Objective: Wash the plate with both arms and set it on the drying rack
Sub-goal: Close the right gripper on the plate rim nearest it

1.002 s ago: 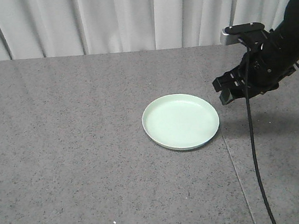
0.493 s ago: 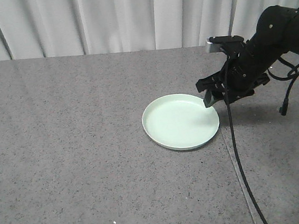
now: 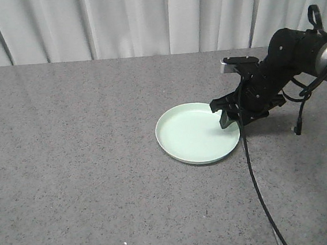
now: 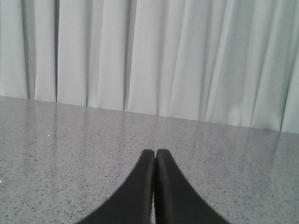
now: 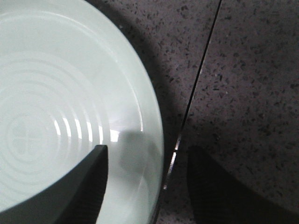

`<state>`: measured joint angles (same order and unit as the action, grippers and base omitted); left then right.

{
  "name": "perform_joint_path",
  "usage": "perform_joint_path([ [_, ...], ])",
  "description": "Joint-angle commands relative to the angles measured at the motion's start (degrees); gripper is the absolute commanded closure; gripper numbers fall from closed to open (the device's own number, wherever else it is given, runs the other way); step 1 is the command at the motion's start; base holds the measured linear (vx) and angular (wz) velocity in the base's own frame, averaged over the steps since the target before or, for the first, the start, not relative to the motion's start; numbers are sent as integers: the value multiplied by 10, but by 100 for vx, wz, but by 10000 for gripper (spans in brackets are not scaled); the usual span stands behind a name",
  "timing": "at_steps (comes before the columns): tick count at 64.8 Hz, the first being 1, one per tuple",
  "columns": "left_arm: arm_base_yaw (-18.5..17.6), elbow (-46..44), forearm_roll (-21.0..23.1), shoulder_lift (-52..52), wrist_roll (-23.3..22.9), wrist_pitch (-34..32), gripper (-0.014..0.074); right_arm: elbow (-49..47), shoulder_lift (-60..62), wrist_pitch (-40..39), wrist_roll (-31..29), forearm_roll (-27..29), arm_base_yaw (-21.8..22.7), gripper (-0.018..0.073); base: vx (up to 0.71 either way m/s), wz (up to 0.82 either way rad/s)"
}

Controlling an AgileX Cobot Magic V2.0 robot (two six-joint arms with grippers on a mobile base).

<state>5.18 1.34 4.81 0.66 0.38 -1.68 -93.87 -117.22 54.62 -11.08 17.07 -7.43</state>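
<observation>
Mint-green plate (image 3: 197,133) lying flat on the grey speckled countertop (image 3: 69,166), right of centre.
We see the right gripper (image 3: 228,118) spread apart astride the plate's rim, one finger over the plate's inside, the other over the countertop beyond it; the left gripper (image 4: 155,186) has its fingers pressed together.

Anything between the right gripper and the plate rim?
Nothing visible. The right gripper is open and straddles the rim of the plate: one finger is over the plate, the other over the counter.
</observation>
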Motion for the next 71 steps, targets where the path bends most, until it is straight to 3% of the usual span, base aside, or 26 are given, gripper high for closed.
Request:
perform_joint_path([
  [1,-4,-13,2,8,-4,-45,603,-19,27,-18,-7,15,1,209,0,0],
  [35,-4,-13,2,8,-4,-45,603,-18,18,-7,-12,18,1,418,0,0],
  [53,-4,-13,2,8,-4,-45,603,-18,18,-6,-12,18,2,572,0,0],
  [71,-4,-13,2,8,-4,-45,603,-18,33,-2,-10,20,2,566,0,0],
])
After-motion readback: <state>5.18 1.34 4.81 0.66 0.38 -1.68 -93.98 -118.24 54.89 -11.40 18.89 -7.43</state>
